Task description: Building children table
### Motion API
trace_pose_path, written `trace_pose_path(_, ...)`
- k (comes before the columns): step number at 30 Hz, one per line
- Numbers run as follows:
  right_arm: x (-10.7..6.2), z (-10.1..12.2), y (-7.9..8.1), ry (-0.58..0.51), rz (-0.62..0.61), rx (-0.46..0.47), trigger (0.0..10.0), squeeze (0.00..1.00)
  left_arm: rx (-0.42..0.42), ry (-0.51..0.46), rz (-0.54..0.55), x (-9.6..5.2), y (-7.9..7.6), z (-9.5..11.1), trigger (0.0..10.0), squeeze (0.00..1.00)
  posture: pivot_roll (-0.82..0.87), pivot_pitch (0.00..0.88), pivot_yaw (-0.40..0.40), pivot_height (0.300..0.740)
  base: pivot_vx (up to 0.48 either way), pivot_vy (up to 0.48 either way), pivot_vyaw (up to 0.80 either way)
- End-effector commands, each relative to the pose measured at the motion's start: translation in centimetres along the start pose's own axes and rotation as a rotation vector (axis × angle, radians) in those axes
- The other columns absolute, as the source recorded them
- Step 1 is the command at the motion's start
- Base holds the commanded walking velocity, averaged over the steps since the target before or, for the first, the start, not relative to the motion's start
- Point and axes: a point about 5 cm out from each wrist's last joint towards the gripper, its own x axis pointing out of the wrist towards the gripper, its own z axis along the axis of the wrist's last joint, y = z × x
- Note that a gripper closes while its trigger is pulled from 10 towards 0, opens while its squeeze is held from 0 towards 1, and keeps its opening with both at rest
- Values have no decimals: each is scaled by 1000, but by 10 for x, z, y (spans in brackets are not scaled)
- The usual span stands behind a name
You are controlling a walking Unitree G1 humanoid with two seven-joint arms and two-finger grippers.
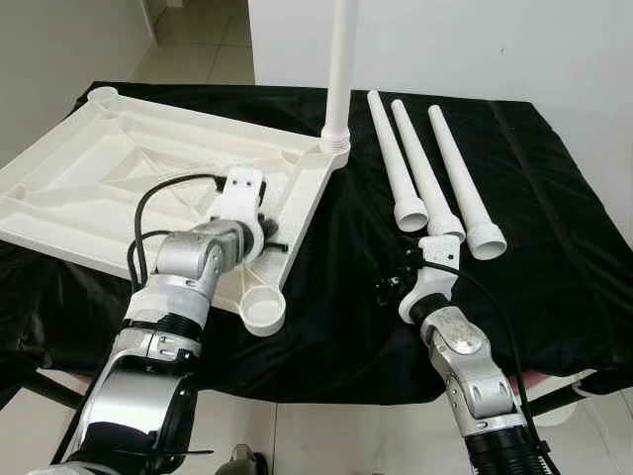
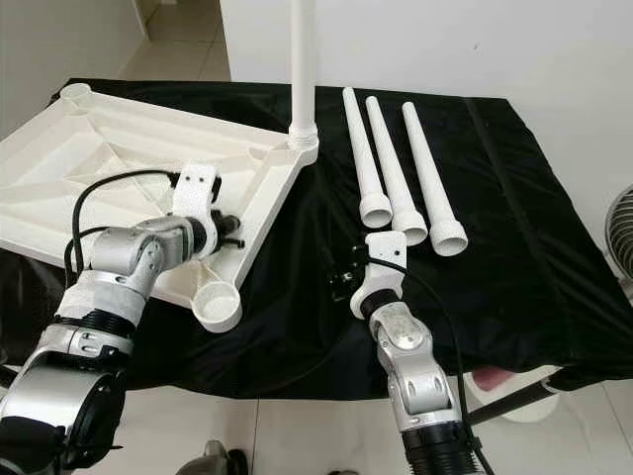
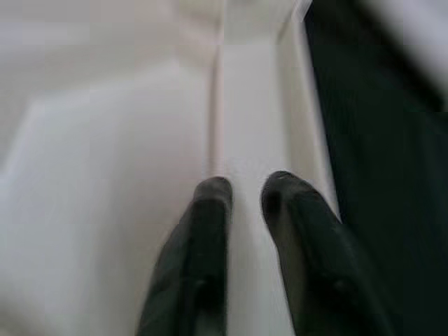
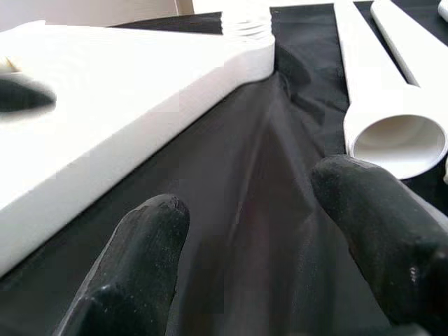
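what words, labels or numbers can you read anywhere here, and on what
None can be read in any view.
The white tabletop, lying upside down on the black cloth, shows only moulded ribs, no print.
The upright leg and the three loose legs are plain white.
The left gripper and right gripper carry no visible marking; their arms show no readable label either.
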Motion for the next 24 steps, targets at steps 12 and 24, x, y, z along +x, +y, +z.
trace_pose_path(12,5,14,25,-53,161,7,10000,0,270,-123,-98,-26,13,14,10000,0,-5,125,32,740,0,0,0)
trace_pose_path(24,40,44,100,-61,406,165,10000,0,207,-285,154,-95,74,41,10000,0,34,124,9,740,0,0,0)
